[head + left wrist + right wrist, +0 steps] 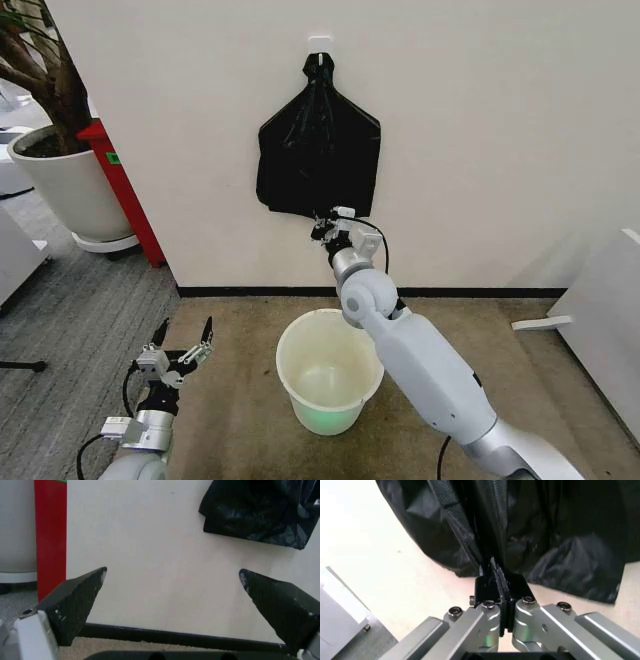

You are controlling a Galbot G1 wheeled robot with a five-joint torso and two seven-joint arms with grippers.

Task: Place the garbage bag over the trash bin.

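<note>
Head view: right gripper (322, 226) pinches hanging garbage bag (318, 150) at frame centre; left gripper (183, 343) released, lower left; trash bin (329, 378) unlined.

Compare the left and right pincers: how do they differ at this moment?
The left pincer is open, holding nothing, low beside the trash bin. The right pincer is shut on the garbage bag, raised to its lower edge at the wall. Both point toward the wall.
</note>
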